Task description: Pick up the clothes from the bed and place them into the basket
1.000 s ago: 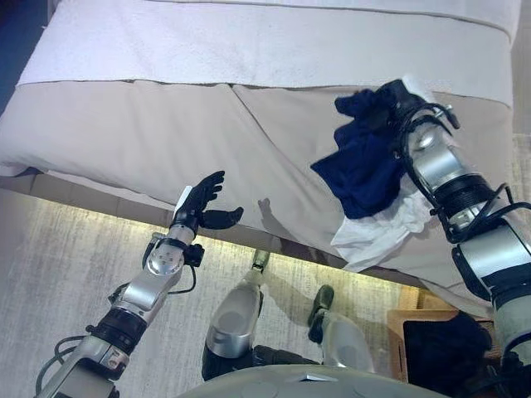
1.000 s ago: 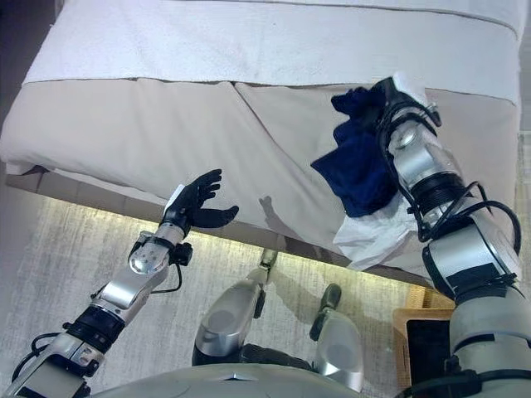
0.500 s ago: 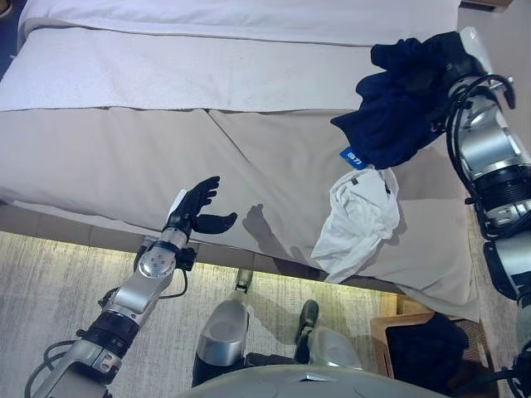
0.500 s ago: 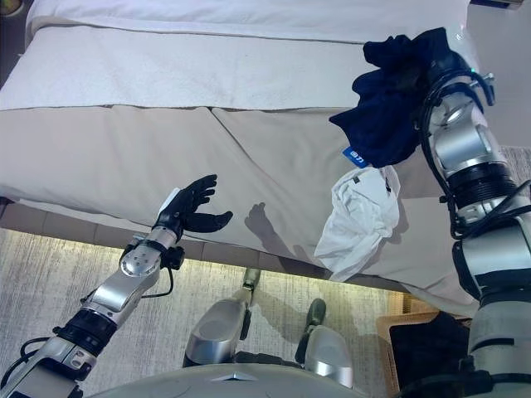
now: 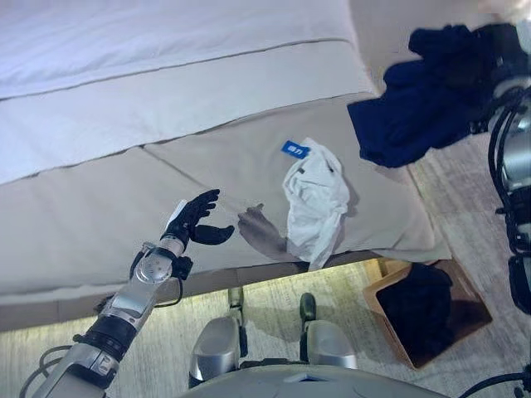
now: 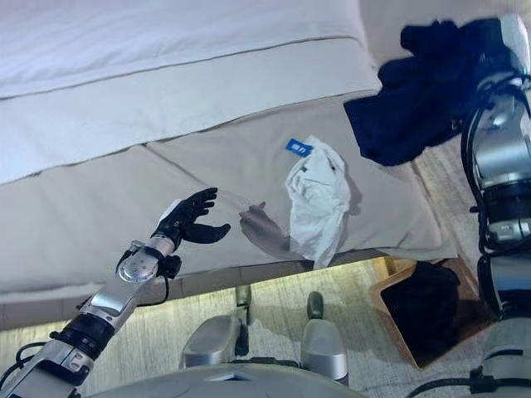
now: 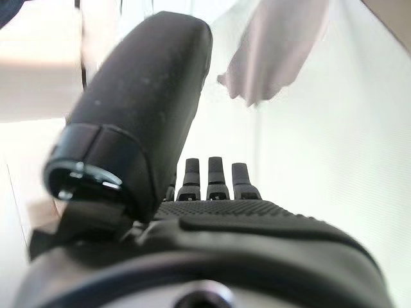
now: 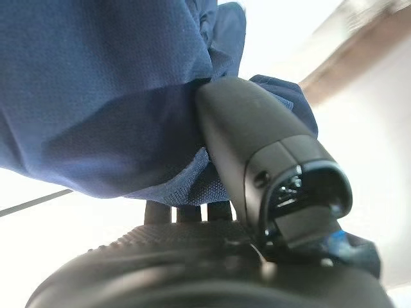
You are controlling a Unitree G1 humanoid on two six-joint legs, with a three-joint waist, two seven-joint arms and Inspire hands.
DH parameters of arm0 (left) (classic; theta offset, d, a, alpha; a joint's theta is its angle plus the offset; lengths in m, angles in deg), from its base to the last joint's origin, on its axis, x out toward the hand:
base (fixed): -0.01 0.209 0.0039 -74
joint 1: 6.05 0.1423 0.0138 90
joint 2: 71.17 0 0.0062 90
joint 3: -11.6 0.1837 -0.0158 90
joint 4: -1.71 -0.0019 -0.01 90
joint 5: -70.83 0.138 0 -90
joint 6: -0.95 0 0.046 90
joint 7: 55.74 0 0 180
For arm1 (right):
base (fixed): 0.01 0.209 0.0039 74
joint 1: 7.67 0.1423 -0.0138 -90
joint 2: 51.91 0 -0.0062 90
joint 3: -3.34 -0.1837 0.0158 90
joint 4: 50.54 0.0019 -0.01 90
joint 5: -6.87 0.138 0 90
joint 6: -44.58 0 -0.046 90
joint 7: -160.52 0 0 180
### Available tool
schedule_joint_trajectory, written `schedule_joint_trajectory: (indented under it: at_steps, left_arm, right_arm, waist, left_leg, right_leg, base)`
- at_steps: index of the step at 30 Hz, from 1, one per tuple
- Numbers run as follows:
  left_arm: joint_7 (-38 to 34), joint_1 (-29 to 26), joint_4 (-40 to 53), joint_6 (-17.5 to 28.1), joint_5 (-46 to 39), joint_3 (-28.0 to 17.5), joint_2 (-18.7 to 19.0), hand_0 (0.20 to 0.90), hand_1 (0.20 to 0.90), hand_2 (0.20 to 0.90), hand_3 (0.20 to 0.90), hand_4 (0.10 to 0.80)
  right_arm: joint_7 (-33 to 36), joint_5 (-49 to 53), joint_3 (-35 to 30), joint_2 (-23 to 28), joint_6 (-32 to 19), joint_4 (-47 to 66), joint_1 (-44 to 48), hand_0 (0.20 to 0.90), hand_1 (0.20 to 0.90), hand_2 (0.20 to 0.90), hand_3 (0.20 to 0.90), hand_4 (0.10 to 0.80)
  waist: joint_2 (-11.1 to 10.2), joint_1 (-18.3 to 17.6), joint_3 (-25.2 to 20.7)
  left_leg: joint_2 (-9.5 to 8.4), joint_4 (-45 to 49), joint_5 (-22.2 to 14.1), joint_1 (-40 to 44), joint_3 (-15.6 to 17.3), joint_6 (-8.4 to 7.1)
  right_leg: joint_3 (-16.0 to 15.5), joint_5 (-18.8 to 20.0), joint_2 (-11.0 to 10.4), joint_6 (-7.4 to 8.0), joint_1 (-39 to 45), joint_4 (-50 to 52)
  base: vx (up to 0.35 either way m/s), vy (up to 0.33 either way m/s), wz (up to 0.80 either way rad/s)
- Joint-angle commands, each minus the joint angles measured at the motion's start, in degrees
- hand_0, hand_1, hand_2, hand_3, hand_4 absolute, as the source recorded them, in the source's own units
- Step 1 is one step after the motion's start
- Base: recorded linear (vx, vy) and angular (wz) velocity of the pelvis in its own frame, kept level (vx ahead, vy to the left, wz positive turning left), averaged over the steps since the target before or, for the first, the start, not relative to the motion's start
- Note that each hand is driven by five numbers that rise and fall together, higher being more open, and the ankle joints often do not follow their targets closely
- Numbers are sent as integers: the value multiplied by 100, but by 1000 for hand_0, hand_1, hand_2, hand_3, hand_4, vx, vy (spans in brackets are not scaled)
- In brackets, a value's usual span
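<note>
Since a second ago your right hand (image 5: 502, 50) has lifted the navy garment (image 5: 415, 104), pinched, off the bed (image 5: 124, 124) toward the basket (image 5: 469, 311); left hand (image 5: 195, 220) spread, idle.

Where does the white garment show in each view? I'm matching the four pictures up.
Left eye view: white garment crumpled on the bed near its front edge, right of centre.
Right eye view: same spot, with a blue tag at its far end.
Left wrist view: a pale shape past the left hand; whether it is the garment cannot be told.
Right wrist view: not in it.
Shared landmark: the blue tag.
</note>
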Motion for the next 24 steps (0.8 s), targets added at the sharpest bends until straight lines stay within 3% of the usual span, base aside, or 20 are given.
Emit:
schedule_joint_trajectory:
  at_steps: [1,7,12,14,19,24]
  left_arm:
    - [48,21,-286,529,265,190,-232,900,900,900,900,800]
    - [124,-80,-369,468,336,187,-274,900,900,900,900,800]
    - [109,-154,-343,410,344,247,-308,900,900,900,900,800]
    - [122,-149,-313,388,385,243,-353,900,900,900,900,800]
    - [-84,-80,-166,227,353,244,-398,900,900,900,900,800]
    - [-9,-206,-200,159,295,351,-456,900,900,900,900,800]
  right_arm:
    - [119,-137,-164,625,-316,245,-566,300,300,300,200,100]
    - [-23,-113,-1036,560,-384,419,-1863,300,300,300,200,100]
    - [-82,-172,-1352,374,-517,410,-2482,300,300,300,200,100]
    - [-107,-226,-1390,272,-590,322,-2633,300,300,300,200,100]
    - [-198,-189,-898,139,-838,-385,-2129,300,300,300,200,100]
    - [-80,-25,-430,151,-743,-1034,-1536,300,300,300,200,100]
  waist:
    - [73,-401,-1221]
    - [121,-899,-1189]
    - [180,-1157,-1188]
    - [186,-1205,-1187]
    - [227,-1027,-1113]
    - [401,-986,-1071]
  left_leg:
    - [151,306,-1045,384,28,-46]
    - [243,457,-1160,432,408,-51]
    - [291,569,-1270,445,675,-69]
    - [325,612,-1321,465,821,-96]
    - [419,536,-1356,608,1332,-180]
    - [426,527,-1310,522,1415,-220]
  right_leg:
    - [93,83,271,-83,-396,379]
    - [479,139,398,-69,-585,456]
    - [667,214,458,-46,-730,433]
    - [639,300,432,-34,-783,341]
    - [-14,531,259,20,-857,2]
    - [-19,530,297,-50,-904,-97]
  base:
    - [9,16,-41]
    - [-1,-10,-41]
    - [-7,-46,-40]
    - [0,-101,-34]
    - [-11,-103,-60]
    - [2,-64,-52]
